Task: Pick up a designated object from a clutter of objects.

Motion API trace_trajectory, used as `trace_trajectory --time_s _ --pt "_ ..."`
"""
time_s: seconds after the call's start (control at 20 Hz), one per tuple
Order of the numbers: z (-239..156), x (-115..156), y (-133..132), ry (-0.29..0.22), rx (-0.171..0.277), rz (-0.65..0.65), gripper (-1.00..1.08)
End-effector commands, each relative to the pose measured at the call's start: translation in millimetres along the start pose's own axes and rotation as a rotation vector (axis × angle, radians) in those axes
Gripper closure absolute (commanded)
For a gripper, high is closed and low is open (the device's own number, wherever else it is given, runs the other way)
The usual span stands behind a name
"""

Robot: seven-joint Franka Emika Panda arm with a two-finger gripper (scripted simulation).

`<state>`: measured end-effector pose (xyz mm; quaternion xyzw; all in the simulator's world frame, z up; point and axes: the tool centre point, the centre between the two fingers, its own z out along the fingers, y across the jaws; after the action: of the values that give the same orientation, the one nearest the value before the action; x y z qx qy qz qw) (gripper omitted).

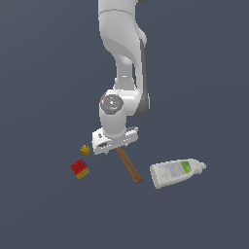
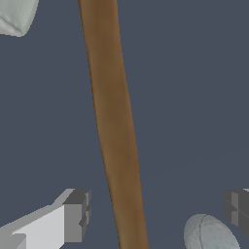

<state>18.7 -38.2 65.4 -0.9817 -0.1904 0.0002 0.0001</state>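
Note:
The hammer's brown wooden handle [image 1: 129, 165] sticks out from under my wrist flange toward the white bottle; its metal head is hidden behind the arm. In the wrist view the handle [image 2: 114, 121] runs lengthwise between my two fingers [image 2: 77, 215]. My gripper [image 2: 158, 211] is open, its jaws wide on either side of the handle and apart from it. In the exterior view the fingers are hidden by the hand. A small grey-white rounded shape shows beside the handle, near one finger.
A white squeeze bottle with a green label [image 1: 176, 172] lies at the exterior view's right of the handle end; a corner of it shows in the wrist view [image 2: 17, 17]. A red-and-yellow block [image 1: 79, 168] and a tiny yellow cube [image 1: 85, 149] lie at the left.

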Motion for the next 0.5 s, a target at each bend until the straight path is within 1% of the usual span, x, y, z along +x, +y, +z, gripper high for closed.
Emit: trace_trajectory --time_s 0.0,0.45 --pt "5.8 -0.4 -0.2 -0.001 0.000 0.000 -0.92" --pt "44.4 -1.1 -0.2 0.000 0.000 -0.003 -0.92"
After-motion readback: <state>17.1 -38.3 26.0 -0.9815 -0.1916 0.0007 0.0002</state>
